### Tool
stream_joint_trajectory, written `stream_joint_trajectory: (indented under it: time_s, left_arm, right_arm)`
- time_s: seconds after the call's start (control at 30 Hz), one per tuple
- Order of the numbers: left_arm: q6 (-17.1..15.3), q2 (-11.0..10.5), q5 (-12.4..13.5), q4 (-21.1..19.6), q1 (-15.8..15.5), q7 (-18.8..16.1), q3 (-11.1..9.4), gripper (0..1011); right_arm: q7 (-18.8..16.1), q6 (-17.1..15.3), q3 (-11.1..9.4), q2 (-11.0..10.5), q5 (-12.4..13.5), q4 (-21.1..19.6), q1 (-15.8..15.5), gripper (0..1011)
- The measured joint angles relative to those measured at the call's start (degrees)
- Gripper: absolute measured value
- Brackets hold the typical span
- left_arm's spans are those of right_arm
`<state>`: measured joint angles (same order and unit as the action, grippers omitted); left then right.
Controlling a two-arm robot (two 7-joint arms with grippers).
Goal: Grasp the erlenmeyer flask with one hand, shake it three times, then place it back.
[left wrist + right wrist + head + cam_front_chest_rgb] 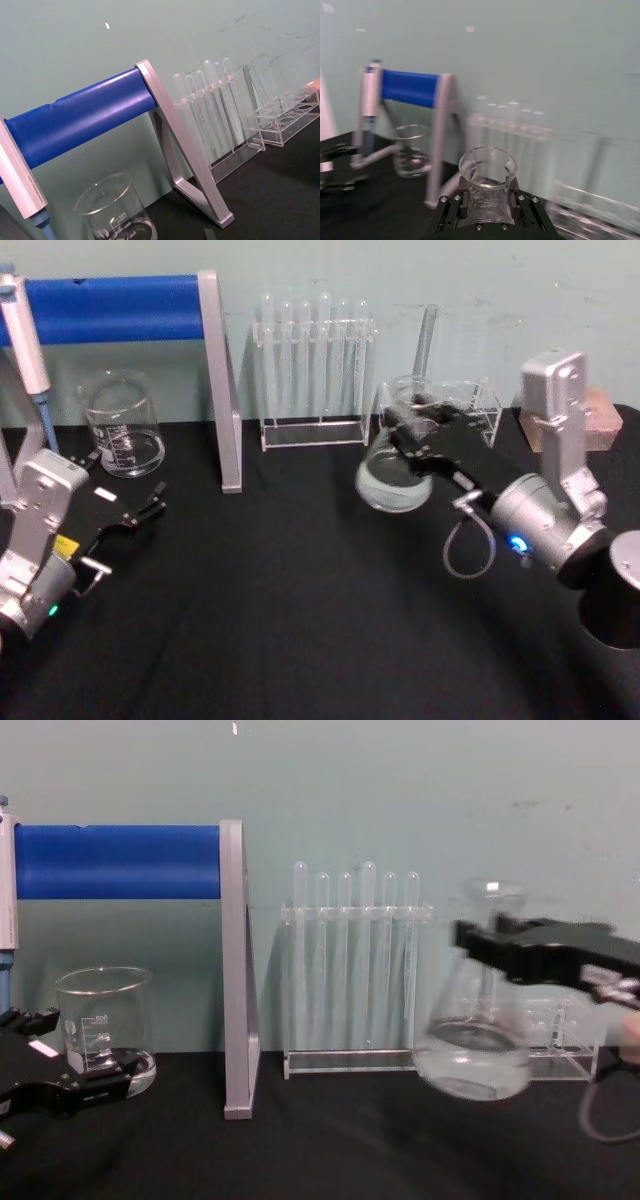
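Observation:
The erlenmeyer flask (393, 478) is clear glass with a little liquid in its wide base. It is right of the table's middle, in front of the racks. My right gripper (408, 426) reaches in from the right and is shut on its narrow neck. In the chest view the flask (472, 1058) hangs blurred under the black gripper (490, 946) and seems just off the black tabletop. The right wrist view looks down on the flask's flared rim (487, 165) between the fingers (451, 212). My left gripper (145, 508) rests open at the table's left, holding nothing.
A straight-walled beaker (122, 426) stands at the back left, under a blue-barred metal stand (112, 308). A clear rack of test tubes (312, 370) stands behind the middle. A lower acrylic rack (472, 400) and a wooden block (602, 418) are at the back right.

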<state>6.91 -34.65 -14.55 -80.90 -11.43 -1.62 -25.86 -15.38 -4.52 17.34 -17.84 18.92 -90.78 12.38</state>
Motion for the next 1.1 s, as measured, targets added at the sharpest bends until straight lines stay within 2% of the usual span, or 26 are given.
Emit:
stream_joint_trajectory:
  time_s: [0.07,0.17,0.33,0.53,0.77,0.97,1.1]
  left_arm:
    - [0.0,0.0,0.0,0.0,0.0,0.0,0.0,1001]
    - [0.0,0.0,0.0,0.0,0.0,0.0,0.0,1001]
    - [0.0,0.0,0.0,0.0,0.0,0.0,0.0,1001]
    - [0.0,0.0,0.0,0.0,0.0,0.0,0.0,1001]
    - [0.0,0.0,0.0,0.0,0.0,0.0,0.0,1001]
    - [0.0,0.0,0.0,0.0,0.0,0.0,0.0,1001]
    - [0.0,0.0,0.0,0.0,0.0,0.0,0.0,1001]
  right_arm:
    - [1.3,-0.2,-1.1,0.0,-0.3,-0.3,-0.5,449]
    - [4.6,-0.6,-4.0,0.1,-1.2,-1.2,-2.0,449]
    - [7.6,-1.2,-6.8,0.3,-2.2,-2.3,-3.7,449]
    - [9.0,-1.6,-9.0,0.8,-3.1,-2.9,-4.7,449]
    - [7.6,-1.7,-8.8,1.7,-3.8,-2.1,-3.9,449]
    - [3.4,-1.6,-6.2,2.7,-4.0,-0.3,-1.9,449]
    - [-0.6,-1.3,-3.1,3.2,-3.7,1.0,-0.3,449]
